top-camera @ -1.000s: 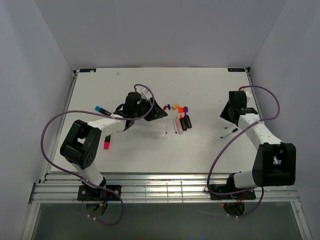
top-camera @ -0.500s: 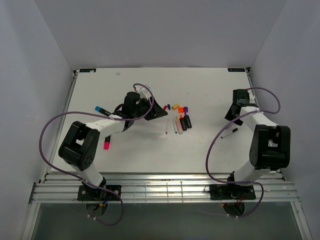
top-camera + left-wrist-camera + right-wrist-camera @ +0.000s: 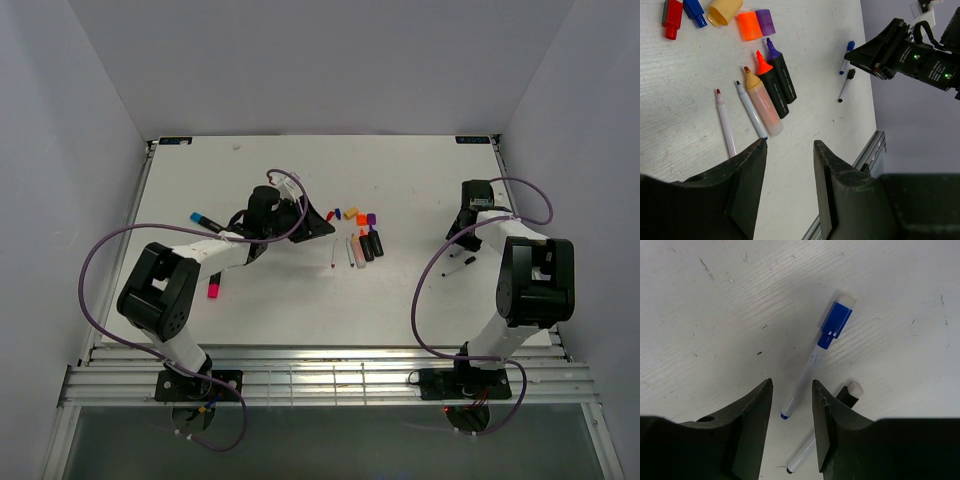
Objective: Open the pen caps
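Loose pen caps lie in a row on the white table: red, blue, tan, orange and purple. Below them are uncapped markers and thin pens. My left gripper hovers open near them, holding nothing; in the top view it is. My right gripper is open above a thin pen with a blue cap; the pen's bare end shows between the fingers. A black-capped pen lies partly behind the right finger.
A blue-capped marker and a pink-capped marker lie on the left side of the table. The right arm's purple cable loops over the table's right part. White walls close in both sides.
The right gripper has come down and turned so it now sits over the two thin pens, its jaws a little narrower. The left arm has not moved.
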Controlling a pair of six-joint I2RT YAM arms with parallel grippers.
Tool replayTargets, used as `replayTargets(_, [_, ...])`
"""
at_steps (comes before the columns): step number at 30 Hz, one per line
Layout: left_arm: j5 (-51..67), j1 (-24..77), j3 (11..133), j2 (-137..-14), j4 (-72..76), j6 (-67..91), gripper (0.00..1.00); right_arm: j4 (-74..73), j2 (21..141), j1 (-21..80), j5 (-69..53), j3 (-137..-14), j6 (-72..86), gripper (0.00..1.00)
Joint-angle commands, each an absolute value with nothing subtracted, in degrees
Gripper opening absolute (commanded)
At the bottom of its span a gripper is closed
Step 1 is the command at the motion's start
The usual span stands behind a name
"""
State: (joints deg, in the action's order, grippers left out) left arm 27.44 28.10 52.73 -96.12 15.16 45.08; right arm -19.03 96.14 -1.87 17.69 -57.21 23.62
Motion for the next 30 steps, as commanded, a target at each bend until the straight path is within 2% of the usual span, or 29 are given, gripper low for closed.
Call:
replayTargets(1, [28.0,27.9,51.5,-94.3,16.0,44.1,0.53,-16.3,96.8,-2.2,17.1,-56.2,24.1,0.41])
replayTargets(13, [27.9,27.9,49.7,-93.9,16.0,43.8,0.53,-14.1,96.5,-2.2,15.9,-52.8,24.3,0.38])
replayTargets(17, [28.2,27.9,49.5,-93.8,15.9,43.8,0.53,-13.2,98.0,-2.2,14.3,-52.4,24.3,0.28])
replayTargets(18, [28.2,27.9,49.5,-93.7,15.9,43.7,0.53,-13.0,98.3,-2.2,13.9,-52.4,24.3,0.21])
replayTargets(21, [28.4,27.9,49.7,-93.3,15.4,43.4,0.53,-12.0,98.4,-2.0,12.5,-52.2,23.9,0.08])
replayTargets(26, [29.6,27.9,53.2,-94.1,12.0,42.2,0.53,-10.9,92.9,-0.1,10.1,-51.4,21.7,0.08])
replayTargets(30, [32.2,27.8,55.4,-95.7,11.5,44.2,0.54,-10.0,86.3,7.4,5.6,-50.2,18.8,0.08])
